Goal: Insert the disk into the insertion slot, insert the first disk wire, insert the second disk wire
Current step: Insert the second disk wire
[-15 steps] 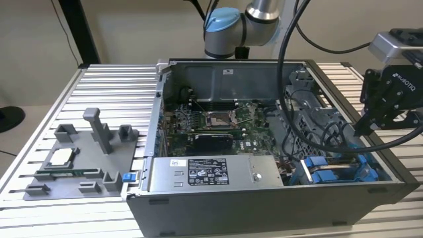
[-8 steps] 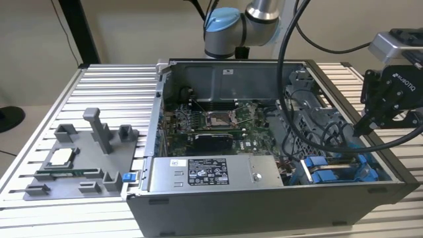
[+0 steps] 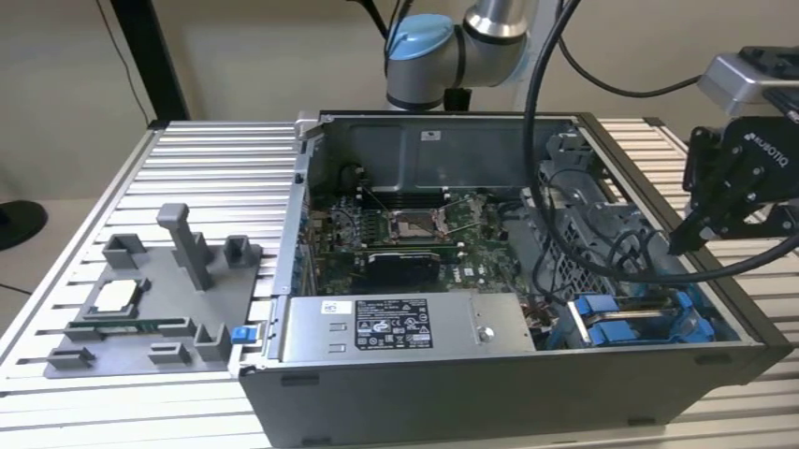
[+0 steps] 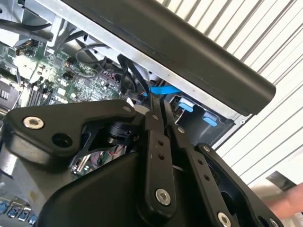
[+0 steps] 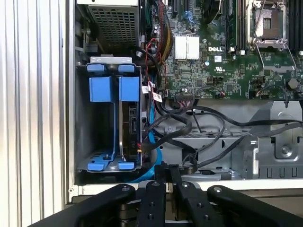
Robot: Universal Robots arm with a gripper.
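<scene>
The disk (image 5: 131, 125) stands on edge in the insertion slot (image 5: 106, 163), the grey drive cage with blue fittings at the case's front corner on the exterior view's right (image 3: 631, 323). A blue frame tab (image 5: 129, 88) caps the disk. My gripper (image 3: 684, 245) hangs over the case's wall on that side, a short way from the cage. In both wrist views its fingers (image 4: 154, 123) are pressed together. A blue disk wire (image 4: 163, 89) runs from their tips, and in the first wrist view the wire (image 5: 152, 151) curves from beside the disk toward my gripper (image 5: 166, 174).
Loose black cables (image 5: 203, 137) cross the case floor between the cage and the motherboard (image 5: 227, 52). A silver power-supply box (image 3: 374, 327) lies along the case front. A grey fixture tray (image 3: 150, 309) sits on the slatted table. A person's hand (image 4: 284, 198) shows beside the case.
</scene>
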